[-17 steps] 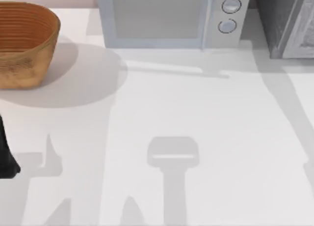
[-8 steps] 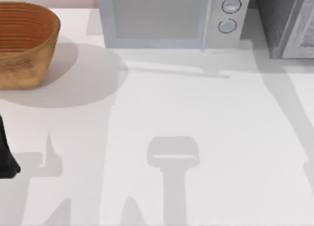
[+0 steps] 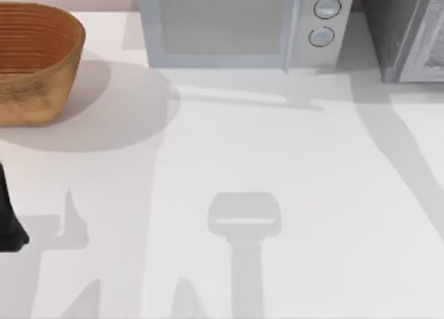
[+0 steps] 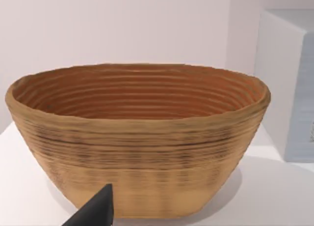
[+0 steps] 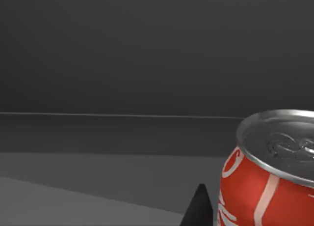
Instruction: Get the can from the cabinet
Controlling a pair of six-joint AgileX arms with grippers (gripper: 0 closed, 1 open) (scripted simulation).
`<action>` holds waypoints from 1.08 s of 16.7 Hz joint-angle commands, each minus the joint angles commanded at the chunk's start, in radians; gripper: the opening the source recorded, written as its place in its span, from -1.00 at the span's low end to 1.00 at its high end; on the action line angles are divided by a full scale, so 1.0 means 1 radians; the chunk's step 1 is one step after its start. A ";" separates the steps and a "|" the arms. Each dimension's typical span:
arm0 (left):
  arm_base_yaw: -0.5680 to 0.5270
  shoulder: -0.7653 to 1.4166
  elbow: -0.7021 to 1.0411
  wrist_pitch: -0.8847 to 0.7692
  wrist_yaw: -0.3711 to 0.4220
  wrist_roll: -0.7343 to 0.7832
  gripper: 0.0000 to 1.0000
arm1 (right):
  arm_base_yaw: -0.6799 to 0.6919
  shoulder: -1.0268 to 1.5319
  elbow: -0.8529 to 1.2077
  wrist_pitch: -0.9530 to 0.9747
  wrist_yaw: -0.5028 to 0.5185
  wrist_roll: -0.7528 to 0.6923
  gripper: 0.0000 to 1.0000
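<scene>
A red can (image 5: 265, 186) with white markings and a silver lid stands upright on the grey floor of the dark cabinet, close in front of the right wrist camera. One dark fingertip (image 5: 198, 210) of my right arm's gripper rises just beside the can; I cannot tell whether it touches. From above, the grey cabinet (image 3: 406, 31) stands at the table's far right corner. My left arm (image 3: 10, 218) rests parked at the table's left edge, and one of its fingertips (image 4: 95, 210) points toward the basket.
A woven wicker basket (image 3: 35, 59) sits at the far left, its inside (image 4: 142, 91) holding nothing. A pale blue microwave (image 3: 239, 24) stands at the back middle. The white table (image 3: 291, 166) lies between them.
The shadow along the table's right side has shifted and widened a little. The left arm, basket and microwave have not moved.
</scene>
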 joint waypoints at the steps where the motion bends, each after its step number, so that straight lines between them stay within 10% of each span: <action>1: 0.000 0.000 0.000 0.000 0.000 0.000 1.00 | 0.032 -0.040 0.008 -0.048 0.032 0.000 -1.00; 7: 0.000 0.000 0.000 0.000 0.000 0.000 1.00 | 0.183 -0.247 0.046 -0.272 0.194 0.002 -1.00; 18: 0.000 0.000 0.000 0.000 0.000 0.000 1.00 | 0.144 -0.344 -0.120 -0.221 0.145 -0.003 -1.00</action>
